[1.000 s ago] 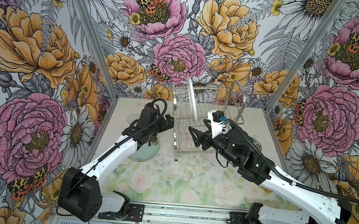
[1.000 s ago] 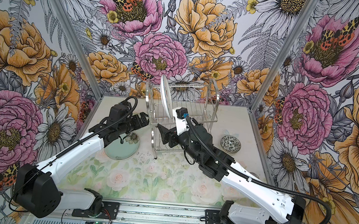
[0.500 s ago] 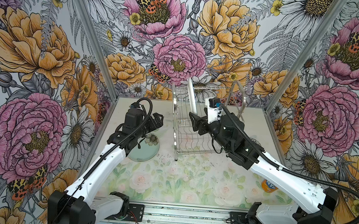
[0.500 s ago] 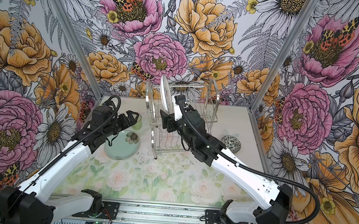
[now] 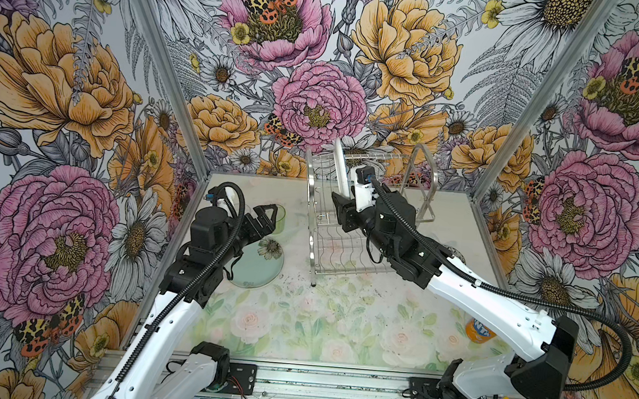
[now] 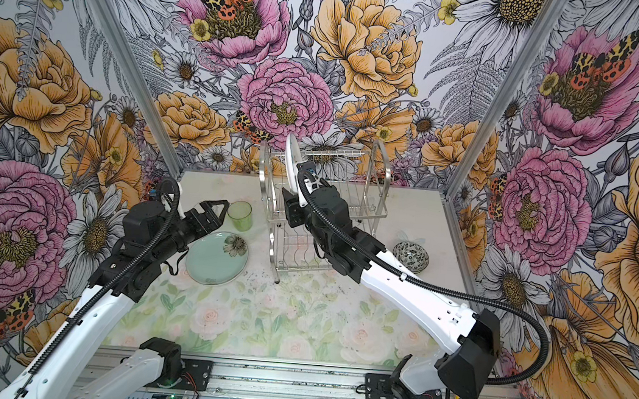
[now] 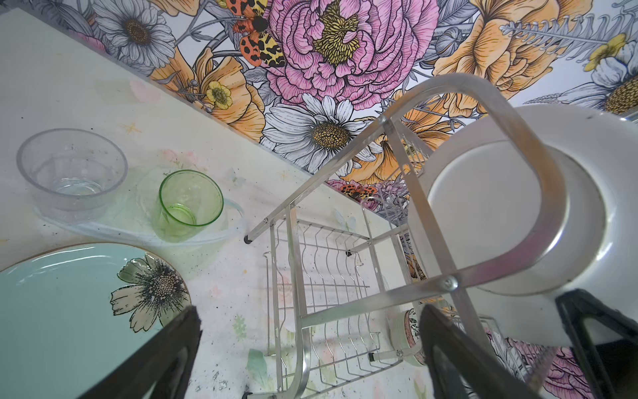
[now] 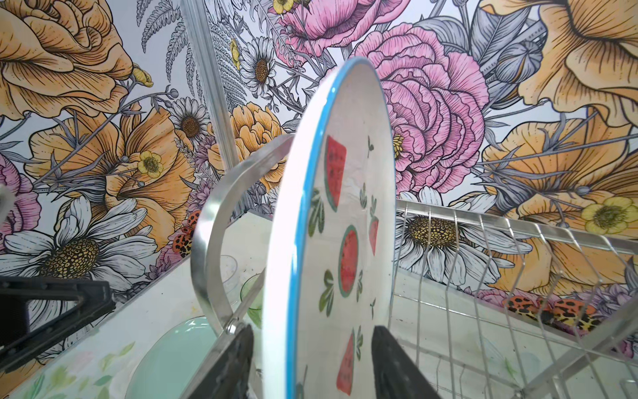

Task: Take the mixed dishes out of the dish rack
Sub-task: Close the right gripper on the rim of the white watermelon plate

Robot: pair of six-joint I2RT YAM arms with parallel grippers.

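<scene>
The desk (image 5: 338, 328) under me is a flat sheet printed with pale roses, and the dish rack (image 5: 339, 249), two tiers of shiny chrome wire between flat arched handles, stands at its far middle. In the rack's upper slots the watermelon-print plate (image 8: 345, 224) stands on edge, glossy white with a thin blue rim. My right gripper (image 8: 312, 345) reaches into the rack with one black finger on each side of that plate's lower part; whether they press it I cannot tell. Left of the rack the pale aqua plate (image 6: 216, 258) lies flat, smooth and round, with a painted daisy toward the rack. My left gripper (image 6: 213, 217) hangs above that plate's far edge, fingers spread wide, gripping nothing. Right of the rack sits the round black-white patterned bowl (image 6: 411, 256). Just left of the rack's far leg the green tumbler (image 7: 188, 203) stands upright, and the clear tumbler (image 7: 70, 169), wider and ribless, stands beyond it, farther from the rack.
</scene>
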